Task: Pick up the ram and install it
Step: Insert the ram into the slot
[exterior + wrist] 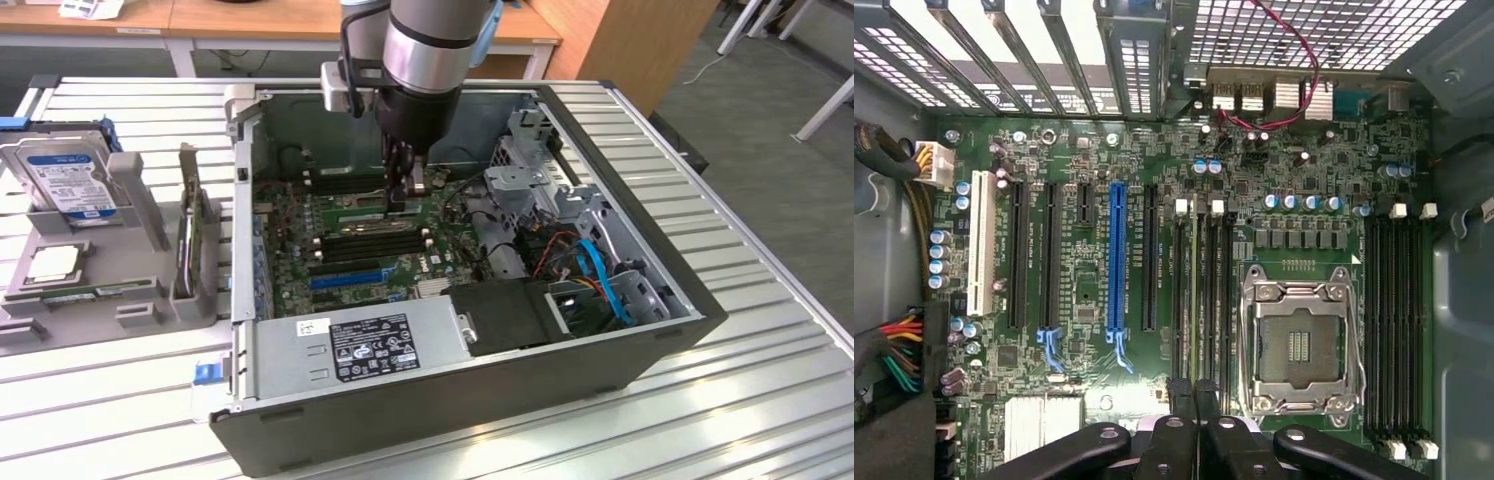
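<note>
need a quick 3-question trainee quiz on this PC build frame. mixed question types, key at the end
1. True or false: the processor socket holds a chip.
2. The shut gripper sits over which part? A) the blue slot B) the memory slots beside the socket C) the power supply
3. Name the labelled item standing in the grey holder at the exterior view's left.

Key:
1. False, the socket is empty.
2. B
3. The hard drive
</note>
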### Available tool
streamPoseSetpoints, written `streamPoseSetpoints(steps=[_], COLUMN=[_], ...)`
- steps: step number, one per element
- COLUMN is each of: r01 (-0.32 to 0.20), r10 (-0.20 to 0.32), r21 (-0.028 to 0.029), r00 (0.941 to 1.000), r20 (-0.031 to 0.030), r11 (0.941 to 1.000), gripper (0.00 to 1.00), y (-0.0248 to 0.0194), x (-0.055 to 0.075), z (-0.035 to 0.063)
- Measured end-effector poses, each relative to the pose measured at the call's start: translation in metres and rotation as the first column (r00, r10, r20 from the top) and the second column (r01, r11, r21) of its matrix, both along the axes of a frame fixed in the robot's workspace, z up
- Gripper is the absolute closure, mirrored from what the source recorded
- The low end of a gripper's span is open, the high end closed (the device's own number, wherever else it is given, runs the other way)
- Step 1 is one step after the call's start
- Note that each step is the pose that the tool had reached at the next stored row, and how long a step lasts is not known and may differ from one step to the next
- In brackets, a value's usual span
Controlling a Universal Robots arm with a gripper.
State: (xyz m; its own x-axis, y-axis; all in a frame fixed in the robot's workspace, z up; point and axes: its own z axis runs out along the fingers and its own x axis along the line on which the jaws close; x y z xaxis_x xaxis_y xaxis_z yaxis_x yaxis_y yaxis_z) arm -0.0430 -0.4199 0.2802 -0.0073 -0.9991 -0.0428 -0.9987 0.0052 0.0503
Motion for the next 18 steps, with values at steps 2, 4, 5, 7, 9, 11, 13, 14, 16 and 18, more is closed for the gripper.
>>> streamPoseSetpoints(steps=[2,4,5,7,9,11,13,14,16,18], r01=[0.000,0.000,0.000,0.000,0.000,0.000,0.000,0.000,0.000,0.000], r10=[0.000,0.000,0.000,0.000,0.000,0.000,0.000,0.000,0.000,0.000], r21=[0.0001,0.0000,-0.0001,-0.0001,0.0000,0.0001,0.0000,0.0000,0.0001,-0.0001], r00=[1.0000,1.0000,1.0000,1.0000,1.0000,1.0000,1.0000,1.0000,1.0000,1.0000], r20=[0.0000,0.0000,0.0000,0.0000,-0.0001,0.0000,0.0000,-0.0001,0.0000,0.0000], r11=[1.0000,1.0000,1.0000,1.0000,1.0000,1.0000,1.0000,1.0000,1.0000,1.0000], gripper=[0.88,0.88,0.88,0.88,0.88,0.88,0.88,0.88,0.88,0.88], y=[0.0000,0.0000,0.0000,0.0000,0.0000,0.0000,0.0000,0.0000,0.0000,0.0000], x=[0.000,0.000,0.000,0.000,0.000,0.000,0.000,0.000,0.000,0.000], z=[-0.0021,-0.0042,-0.0054,-0.0081,-0.0108,-0.0134,-0.0155,-0.0165,-0.0179,-0.0188])
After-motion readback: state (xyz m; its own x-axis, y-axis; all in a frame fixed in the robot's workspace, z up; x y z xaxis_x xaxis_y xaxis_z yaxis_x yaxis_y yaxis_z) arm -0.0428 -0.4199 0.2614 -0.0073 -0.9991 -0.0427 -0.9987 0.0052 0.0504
